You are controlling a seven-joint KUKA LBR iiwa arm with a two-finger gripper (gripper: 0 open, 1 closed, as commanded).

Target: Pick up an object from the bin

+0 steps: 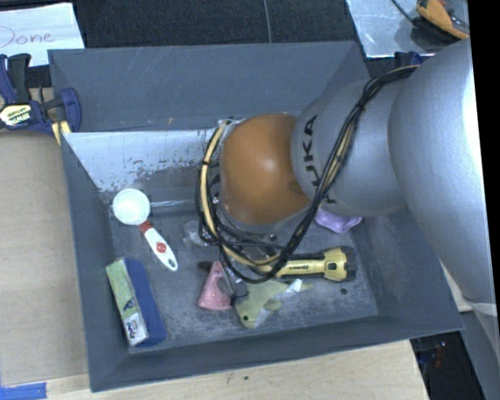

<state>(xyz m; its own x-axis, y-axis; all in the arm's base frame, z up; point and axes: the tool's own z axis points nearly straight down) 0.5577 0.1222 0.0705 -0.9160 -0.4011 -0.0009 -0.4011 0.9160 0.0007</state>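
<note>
My gripper reaches down at the front middle of the bin, mostly hidden under the arm's orange cover and cables. Just left of it lies a pink wedge-shaped piece. An olive-green soft piece lies right in front of it. A yellow-handled tool with a black grip stretches away to the right. I cannot tell whether the gripper touches any of these.
A white round-headed scoop with a red-marked handle lies at the left. A green and blue box lies along the left front. A lilac thing peeks out under the arm at the right.
</note>
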